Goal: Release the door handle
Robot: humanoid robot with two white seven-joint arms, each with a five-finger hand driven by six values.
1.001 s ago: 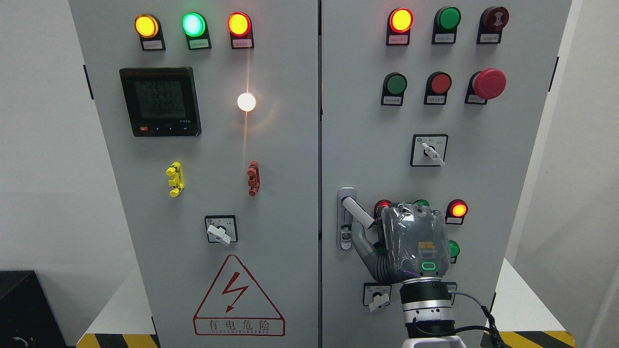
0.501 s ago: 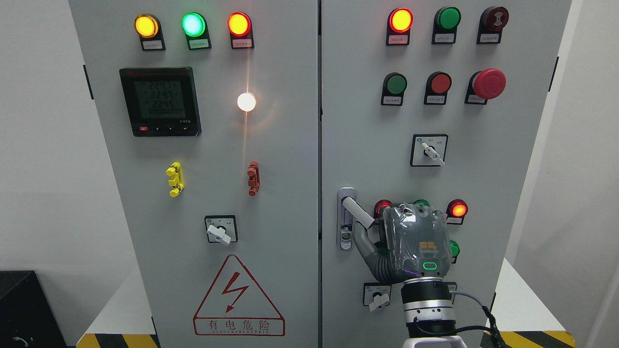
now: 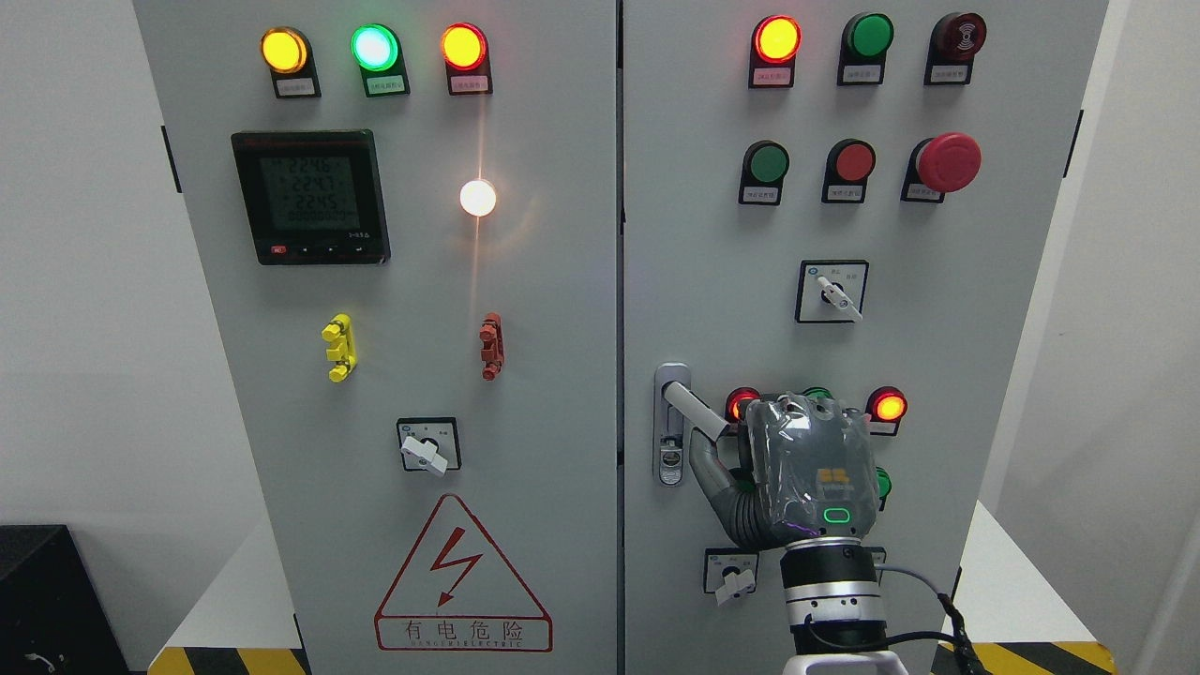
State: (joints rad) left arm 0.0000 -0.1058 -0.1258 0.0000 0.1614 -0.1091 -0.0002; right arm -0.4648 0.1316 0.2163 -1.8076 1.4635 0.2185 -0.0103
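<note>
1. My right hand comes up from the bottom edge, right of the middle, with its grey back turned toward me, low on the right door of the cabinet
2. Its thumb curves up on the left toward the door handle; the tip sits just under the lever, and I cannot tell whether it touches
3. The other fingers are hidden behind the back of the hand, so I cannot tell from here whether they are curled or loose, or whether they grip the lever
4. The door handle is a pale lever on a grey lock plate near the right door's left edge, slanting down to the right, with its far end in view just short of the back of my hand
5. A lit red lamp shows just left of the hand's top, and another red lamp glows to its right
6. A small rotary switch sits below, just left of my wrist
7. On the left door I see a digital meter and a triangular warning sign near the bottom
</note>
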